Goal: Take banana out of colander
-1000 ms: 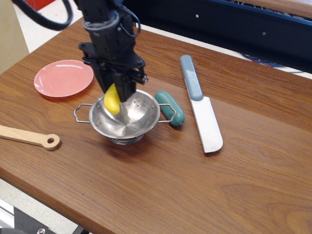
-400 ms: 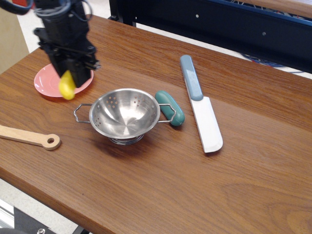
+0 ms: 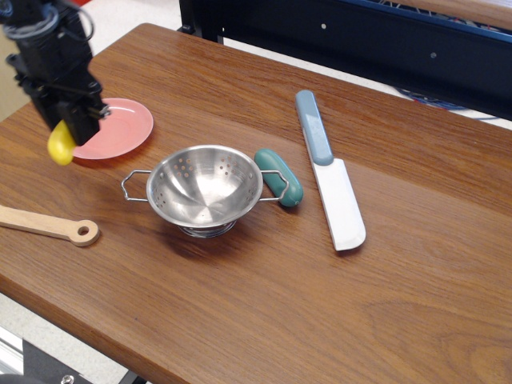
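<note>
The yellow banana (image 3: 60, 148) hangs from my black gripper (image 3: 67, 130) at the far left, held above the table in front of the pink plate. The gripper is shut on the banana's upper end. The steel colander (image 3: 205, 190) stands on the table's middle with nothing in it, well to the right of the gripper.
A pink plate (image 3: 116, 126) lies behind the gripper. A wooden spoon (image 3: 50, 226) lies at the left front edge. A dark green oblong toy (image 3: 279, 177) touches the colander's right handle. A blue-grey-handled knife (image 3: 329, 171) lies to the right.
The gripper carried the banana left from over the colander, past the pink plate's front. The colander stayed in place.
</note>
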`<state>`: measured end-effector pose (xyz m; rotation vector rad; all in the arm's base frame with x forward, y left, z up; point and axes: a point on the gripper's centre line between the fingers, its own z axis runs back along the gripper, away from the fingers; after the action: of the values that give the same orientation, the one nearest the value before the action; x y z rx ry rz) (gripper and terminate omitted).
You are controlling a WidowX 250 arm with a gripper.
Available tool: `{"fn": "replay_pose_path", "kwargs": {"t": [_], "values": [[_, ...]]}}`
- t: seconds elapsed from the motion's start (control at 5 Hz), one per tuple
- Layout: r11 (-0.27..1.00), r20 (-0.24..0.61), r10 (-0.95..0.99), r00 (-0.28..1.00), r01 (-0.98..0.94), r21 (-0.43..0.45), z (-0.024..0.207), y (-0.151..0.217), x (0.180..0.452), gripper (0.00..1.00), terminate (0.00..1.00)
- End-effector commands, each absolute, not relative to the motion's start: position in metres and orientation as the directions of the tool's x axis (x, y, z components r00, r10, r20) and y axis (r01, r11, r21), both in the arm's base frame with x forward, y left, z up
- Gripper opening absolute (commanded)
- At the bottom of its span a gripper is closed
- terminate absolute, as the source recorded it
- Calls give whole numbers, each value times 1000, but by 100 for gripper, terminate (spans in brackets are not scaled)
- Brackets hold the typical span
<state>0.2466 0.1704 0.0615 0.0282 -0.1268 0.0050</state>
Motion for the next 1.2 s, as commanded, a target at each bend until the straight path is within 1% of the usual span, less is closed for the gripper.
{"fn": "replay_pose_path", "kwargs": {"t": [0.0,0.2,0.4,0.6,1.0], "values": [[993,159,-28,987,9,115,53,202,241,0,0],[991,153,-84,985,66,118,46,207,237,0,0],[975,155,-198,968,178,134,39,208,232,0,0],[946,186,-303,935,272,174,30,208,227,0,0],[917,169,-368,914,327,229,24,200,226,0,0]]}}
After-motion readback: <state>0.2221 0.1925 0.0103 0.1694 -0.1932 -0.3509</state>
